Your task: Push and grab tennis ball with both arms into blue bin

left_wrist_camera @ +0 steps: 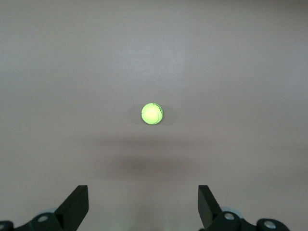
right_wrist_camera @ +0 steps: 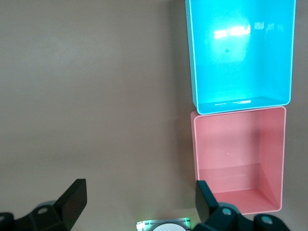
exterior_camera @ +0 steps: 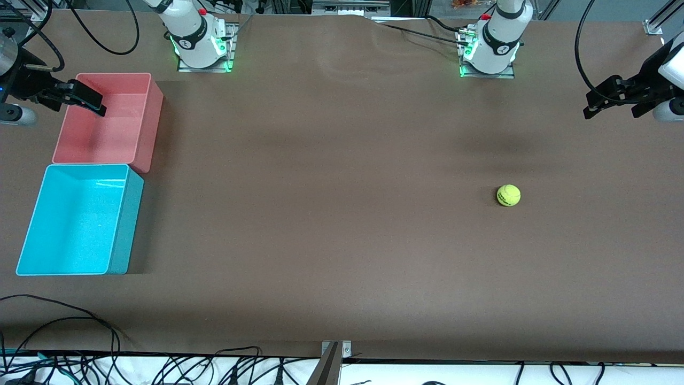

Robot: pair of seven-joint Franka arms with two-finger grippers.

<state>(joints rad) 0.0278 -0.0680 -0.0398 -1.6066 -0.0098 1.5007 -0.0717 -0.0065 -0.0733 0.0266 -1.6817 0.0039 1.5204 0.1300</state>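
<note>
One brown counter (exterior_camera: 342, 240) carries everything, with two arms based along the edge farthest from the front camera. Two bins stand touching, end to end, at the right arm's end: one blue bin (exterior_camera: 72, 219), nearer the front camera, and one pink bin (exterior_camera: 104, 120) farther from it; both appear empty. The right gripper (exterior_camera: 85, 99) hangs beside the inner rim of the pink bin, jaws spread wide and holding nothing. The left gripper (exterior_camera: 609, 99) hangs over bare counter at the left arm's end, jaws likewise spread and empty, as the left wrist view confirms. One tennis ball (exterior_camera: 508, 195) rests on the counter toward the left arm's end, well apart from the blue bin and touching neither gripper. Judgement: the task stands at its opening step, with no push or grasp yet made. The next move likely calls for the left gripper to descend beside the ball and push it toward the right arm's end, within the right gripper's reach for a grasp. Count: two arms, two bins, one ball
</note>
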